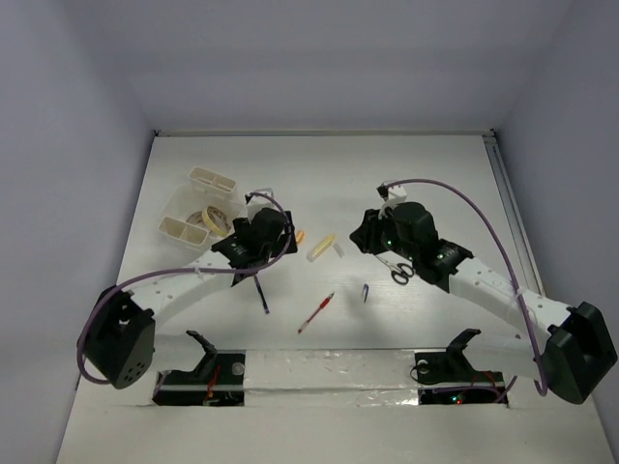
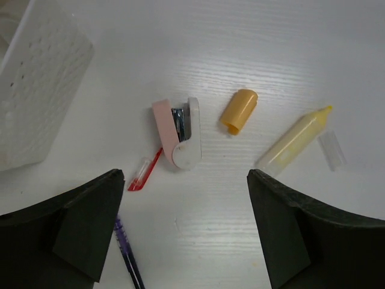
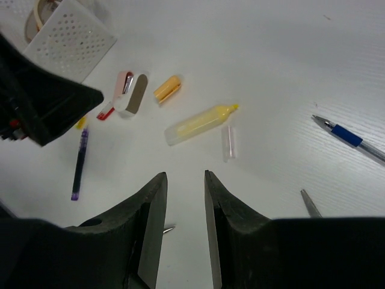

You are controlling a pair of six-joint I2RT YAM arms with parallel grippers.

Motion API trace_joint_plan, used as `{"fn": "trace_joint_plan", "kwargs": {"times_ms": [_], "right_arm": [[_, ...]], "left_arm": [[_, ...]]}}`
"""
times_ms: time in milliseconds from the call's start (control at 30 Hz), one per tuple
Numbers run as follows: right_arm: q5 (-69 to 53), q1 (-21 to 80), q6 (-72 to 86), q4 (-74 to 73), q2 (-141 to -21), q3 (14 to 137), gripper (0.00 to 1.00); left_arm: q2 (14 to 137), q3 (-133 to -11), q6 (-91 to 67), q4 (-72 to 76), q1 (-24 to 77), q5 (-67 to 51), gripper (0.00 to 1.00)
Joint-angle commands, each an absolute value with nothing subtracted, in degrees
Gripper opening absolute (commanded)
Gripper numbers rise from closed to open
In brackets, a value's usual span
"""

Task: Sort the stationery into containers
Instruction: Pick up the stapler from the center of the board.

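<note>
Sorting looks barely begun: the containers (image 1: 215, 182), whitish perforated plastic boxes to the left of the left pincer (image 2: 185, 195), hold what seems a beige tape roll (image 1: 207, 220), while the rest lies loose on the table (image 1: 435, 174). That pincer is released, its jaws wide and empty. Just ahead of it sits a blocky pink-and-white stapler (image 2: 179, 133), with a stubby orange cap (image 2: 239, 111) and a translucent yellow highlighter (image 2: 293, 139) further right. The right pincer (image 3: 184, 180) stands narrowly parted, grasping nothing; a slim blue pen (image 3: 346, 135) lies ahead to its right.
</note>
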State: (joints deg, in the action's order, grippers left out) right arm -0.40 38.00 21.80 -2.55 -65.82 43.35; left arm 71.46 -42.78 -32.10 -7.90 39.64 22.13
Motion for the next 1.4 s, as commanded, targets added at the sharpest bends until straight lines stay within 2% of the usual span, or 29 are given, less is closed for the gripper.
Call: {"fn": "trace_joint_plan", "kwargs": {"times_ms": [0, 367, 900, 1200, 1367], "right_arm": [[-2.11, 37.88, 21.62, 1.73, -63.37, 41.67, 0.37], [-2.99, 37.88, 21.71, 2.02, -60.82, 40.69, 0.37], [-3.69, 37.88, 21.88, 2.46, -59.76, 40.17, 0.37], [-4.83, 37.88, 22.24, 2.99, -60.73, 39.99, 0.37], [-5.1, 37.88, 22.32, 3.25, -60.99, 39.9, 0.37]], "left_arm": [[76.19, -48.95, -31.21, -7.03, 39.64, 28.65, 0.79], [91.14, -57.22, -28.04, -8.44, 38.5, 28.65, 0.65], [94.74, -54.58, -28.57, -6.24, 35.07, 25.76, 0.54], [98.0, -55.11, -27.86, -4.4, 33.93, 22.85, 0.53], [98.96, -55.72, -27.6, -3.78, 33.93, 21.97, 0.47]]}}
